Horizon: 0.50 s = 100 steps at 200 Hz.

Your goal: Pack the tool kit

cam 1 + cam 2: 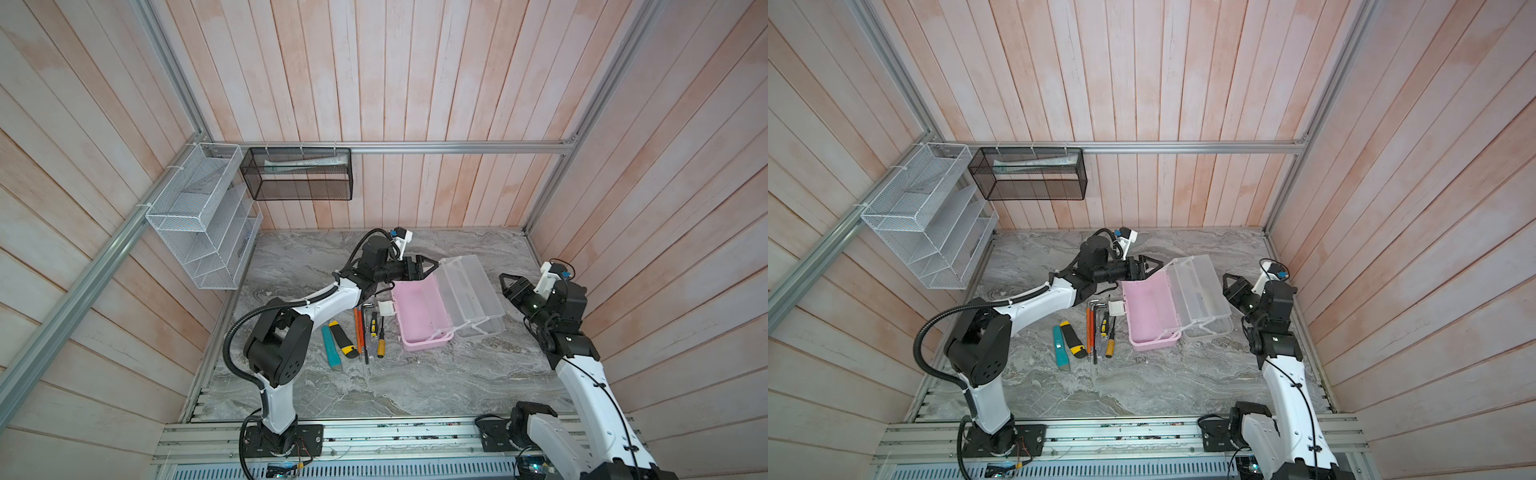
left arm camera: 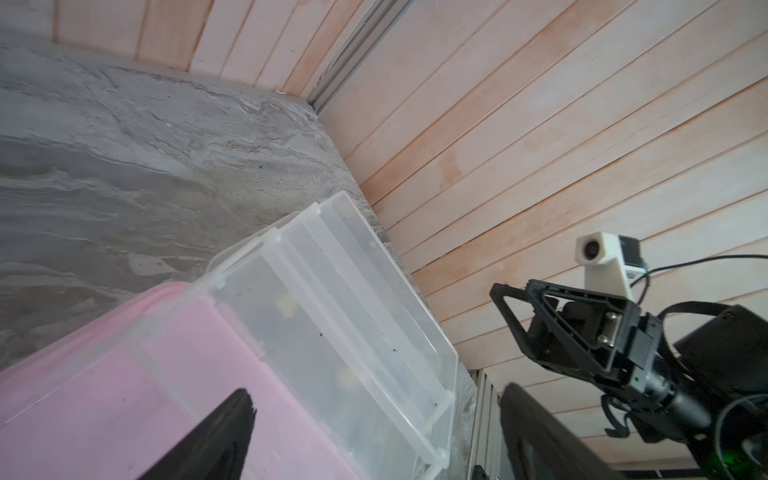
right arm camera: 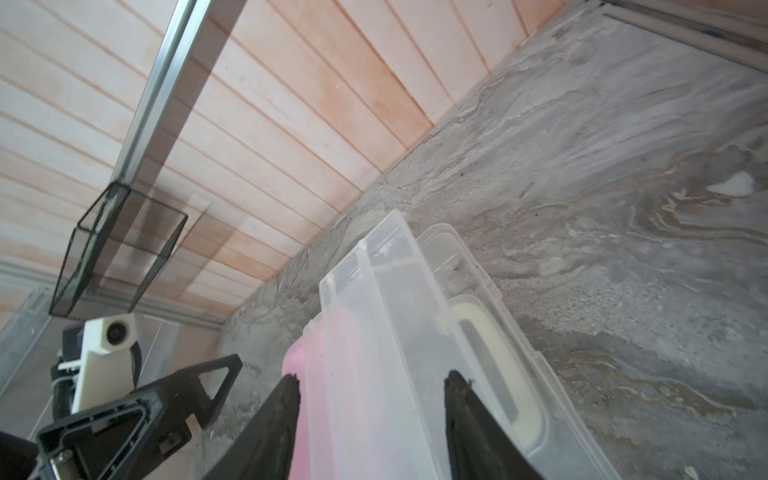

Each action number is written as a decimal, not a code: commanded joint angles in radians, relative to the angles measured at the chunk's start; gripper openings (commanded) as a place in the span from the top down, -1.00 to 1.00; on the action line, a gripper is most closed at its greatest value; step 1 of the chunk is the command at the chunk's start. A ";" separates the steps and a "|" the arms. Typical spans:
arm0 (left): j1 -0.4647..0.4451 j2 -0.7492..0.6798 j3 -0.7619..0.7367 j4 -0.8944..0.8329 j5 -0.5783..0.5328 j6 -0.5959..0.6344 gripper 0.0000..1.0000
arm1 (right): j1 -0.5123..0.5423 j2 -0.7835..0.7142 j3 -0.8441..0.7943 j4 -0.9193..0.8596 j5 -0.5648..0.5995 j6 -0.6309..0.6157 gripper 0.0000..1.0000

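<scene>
Now hovering left gripper (image 1: 432,268), wide open, empty, over far corner of pink case (image 1: 417,316); leaving screwdrivers (image 1: 376,332) lying alongside, nearer this gripper than half-open, empty right gripper (image 1: 503,284).

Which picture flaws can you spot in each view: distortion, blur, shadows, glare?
In both top views, wide-angle distortion fans the wall planks; light is even, shadows on the table faint. In the left wrist view, the left gripper's fingers are dark and blurred. In the right wrist view, the right gripper's fingers blur likewise; the lid looks hazy.
</scene>
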 commanded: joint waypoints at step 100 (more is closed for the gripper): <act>0.010 -0.480 -0.532 -0.409 -0.677 -0.055 -0.57 | 0.660 0.216 0.101 -0.008 0.403 -0.156 -0.01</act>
